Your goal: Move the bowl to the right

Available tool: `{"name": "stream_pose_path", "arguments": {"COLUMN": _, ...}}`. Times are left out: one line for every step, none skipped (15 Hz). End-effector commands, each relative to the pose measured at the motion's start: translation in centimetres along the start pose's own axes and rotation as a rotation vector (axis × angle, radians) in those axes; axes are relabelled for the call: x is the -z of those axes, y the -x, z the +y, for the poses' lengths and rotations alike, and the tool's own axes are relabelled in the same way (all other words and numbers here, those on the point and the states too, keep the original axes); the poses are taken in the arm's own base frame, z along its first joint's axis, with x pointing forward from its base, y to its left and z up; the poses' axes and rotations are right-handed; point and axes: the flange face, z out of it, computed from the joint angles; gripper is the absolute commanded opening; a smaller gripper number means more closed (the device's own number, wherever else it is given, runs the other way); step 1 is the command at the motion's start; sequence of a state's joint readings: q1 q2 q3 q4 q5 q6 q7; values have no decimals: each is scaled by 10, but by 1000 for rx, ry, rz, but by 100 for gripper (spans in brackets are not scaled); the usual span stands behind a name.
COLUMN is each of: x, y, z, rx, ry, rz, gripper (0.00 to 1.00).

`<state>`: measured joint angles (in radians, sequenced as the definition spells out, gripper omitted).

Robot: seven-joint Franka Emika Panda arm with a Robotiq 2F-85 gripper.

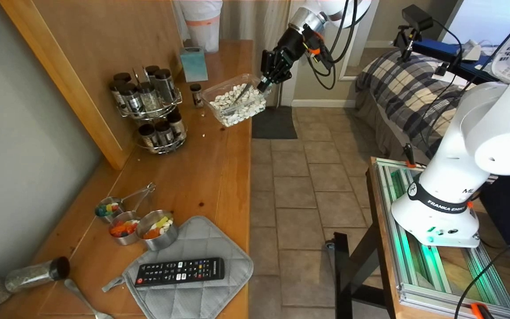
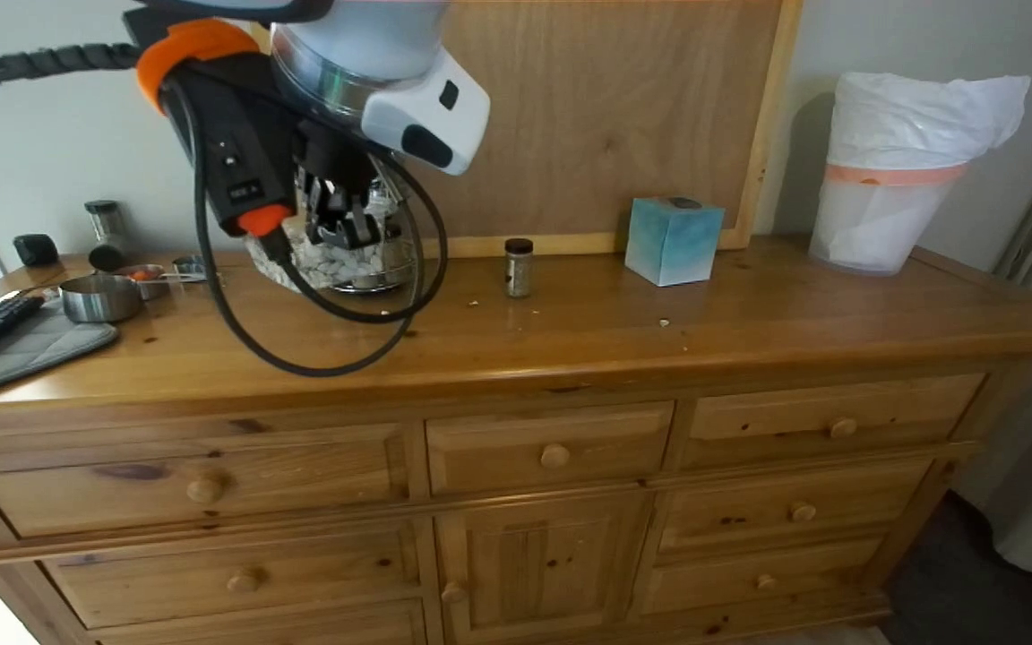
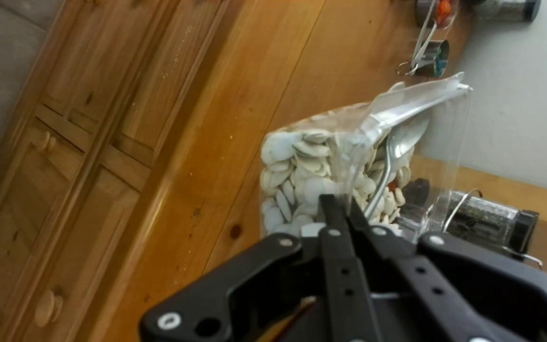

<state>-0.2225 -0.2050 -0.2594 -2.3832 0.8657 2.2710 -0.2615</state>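
Observation:
The bowl is a clear rectangular plastic container full of flat cream-white pieces, with a metal spoon in it. My gripper is shut on its rim wall; it holds the bowl tilted, seemingly raised above the wooden dresser top. In an exterior view, the bowl is partly hidden by my gripper and the cables. In the wrist view, the thin clear wall of the bowl sits between my fingertips, and the spoon leans inside.
A two-tier spice rack stands at the wall beside the bowl. A single spice jar, a blue tissue box and a lined bin stand farther along. Measuring cups and a remote on a grey pad lie at the opposite end.

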Motion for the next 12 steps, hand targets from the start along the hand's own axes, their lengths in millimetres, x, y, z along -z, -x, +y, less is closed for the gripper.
{"name": "stream_pose_path", "arguments": {"x": 22, "y": 13, "z": 10, "rx": -85, "ry": -20, "rz": 86, "gripper": 1}}
{"name": "stream_pose_path", "arguments": {"x": 23, "y": 13, "z": 12, "rx": -95, "ry": -7, "rz": 100, "gripper": 1}}
{"name": "stream_pose_path", "arguments": {"x": 12, "y": 4, "z": 13, "rx": -57, "ry": 8, "rz": 59, "gripper": 3}}
{"name": "stream_pose_path", "arguments": {"x": 14, "y": 5, "z": 15, "rx": -68, "ry": 11, "rz": 72, "gripper": 3}}
{"name": "stream_pose_path", "arguments": {"x": 14, "y": 6, "z": 17, "rx": -74, "ry": 12, "rz": 75, "gripper": 3}}
{"name": "stream_pose_path", "arguments": {"x": 14, "y": 7, "z": 17, "rx": -78, "ry": 12, "rz": 76, "gripper": 3}}
{"name": "stream_pose_path", "arguments": {"x": 14, "y": 8, "z": 17, "rx": -80, "ry": 12, "rz": 76, "gripper": 3}}
{"name": "stream_pose_path", "arguments": {"x": 14, "y": 8, "z": 17, "rx": -81, "ry": 12, "rz": 76, "gripper": 3}}
{"name": "stream_pose_path", "arguments": {"x": 14, "y": 8, "z": 17, "rx": -81, "ry": 12, "rz": 76, "gripper": 3}}
{"name": "stream_pose_path", "arguments": {"x": 14, "y": 8, "z": 17, "rx": -82, "ry": 12, "rz": 76, "gripper": 3}}
{"name": "stream_pose_path", "arguments": {"x": 14, "y": 8, "z": 17, "rx": -82, "ry": 12, "rz": 76, "gripper": 3}}
{"name": "stream_pose_path", "arguments": {"x": 15, "y": 3, "z": 18, "rx": -94, "ry": 14, "rz": 90, "gripper": 1}}
